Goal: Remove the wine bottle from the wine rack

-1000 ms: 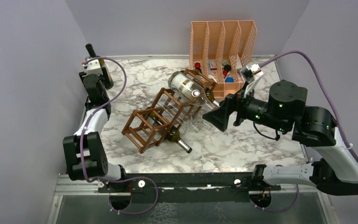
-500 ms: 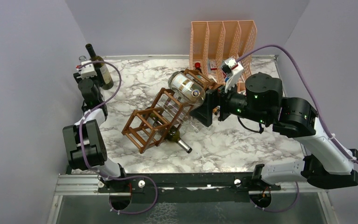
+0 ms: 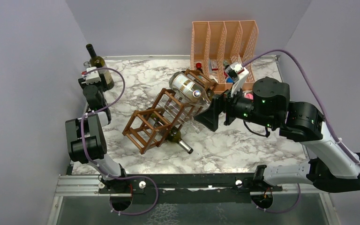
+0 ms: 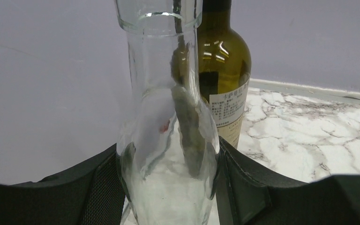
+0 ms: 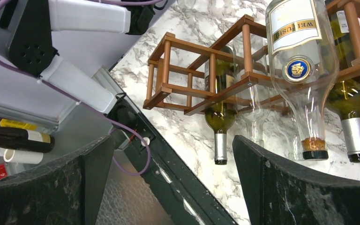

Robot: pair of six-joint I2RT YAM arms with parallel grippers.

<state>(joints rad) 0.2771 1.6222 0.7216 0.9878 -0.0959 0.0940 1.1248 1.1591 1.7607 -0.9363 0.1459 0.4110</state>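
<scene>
We hold our right gripper (image 3: 212, 115) with jaws wide apart, facing the wine rack (image 3: 155, 123), where the big clear wine bottle (image 3: 186, 86) lies at the far end. Our left gripper (image 4: 171, 182) is clamped on a glass bottle (image 4: 166, 117) beside a green bottle (image 4: 224, 70).

Open table (image 3: 243, 140) fronts the wine rack (image 3: 154, 122) — peach organiser (image 3: 222, 42) walls its back; left gripper (image 4: 168, 187), clasping a clear bottle (image 4: 166, 140), crowds a green bottle (image 4: 222, 70) in the corner.

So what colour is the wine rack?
The wine rack is reddish-brown wood, clearest in the right wrist view.
</scene>
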